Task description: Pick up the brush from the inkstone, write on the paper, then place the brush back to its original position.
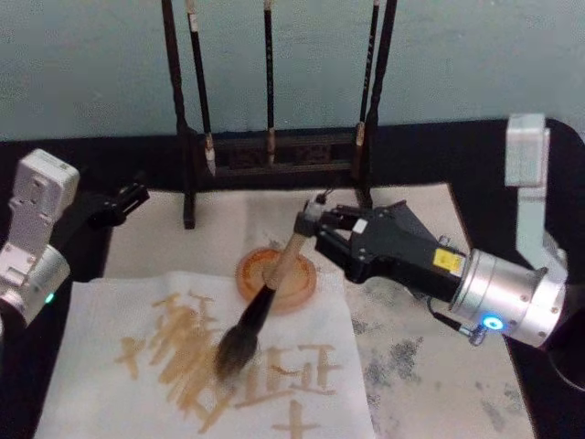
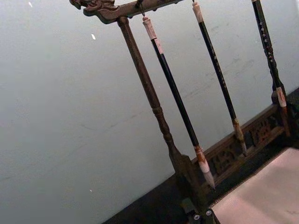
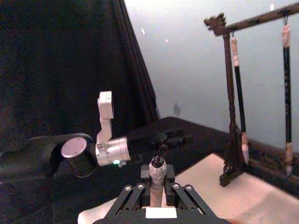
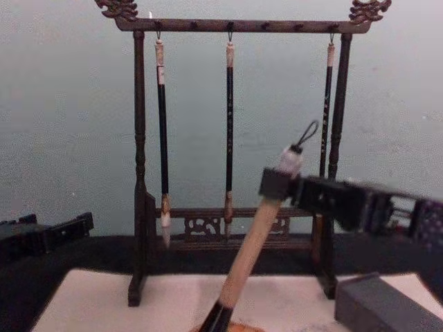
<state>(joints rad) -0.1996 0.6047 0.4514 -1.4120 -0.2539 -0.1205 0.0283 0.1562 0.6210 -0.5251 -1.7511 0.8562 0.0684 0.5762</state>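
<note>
My right gripper (image 1: 309,227) is shut on the upper end of the brush (image 1: 274,283), which has a pale tan handle and a dark ferrule. The brush slants down and to the left, crossing over the round orange inkstone (image 1: 297,288). Its bushy bristle head (image 1: 236,352) is down at the paper (image 1: 101,315), a cream-white sheet marked with tan strokes (image 1: 187,343); I cannot tell whether it touches. The chest view shows the handle (image 4: 252,249) leaning in the right gripper (image 4: 277,185). In the right wrist view the handle's top (image 3: 158,170) stands between the fingers (image 3: 133,196). My left gripper (image 1: 123,203) is parked at the far left, open.
A dark wooden rack (image 1: 274,155) with three thin black-handled brushes (image 4: 229,124) stands behind the inkstone. A stained felt mat (image 1: 430,366) lies under the paper. A dark block (image 4: 384,304) sits at the right front. Black cloth covers the table's edges.
</note>
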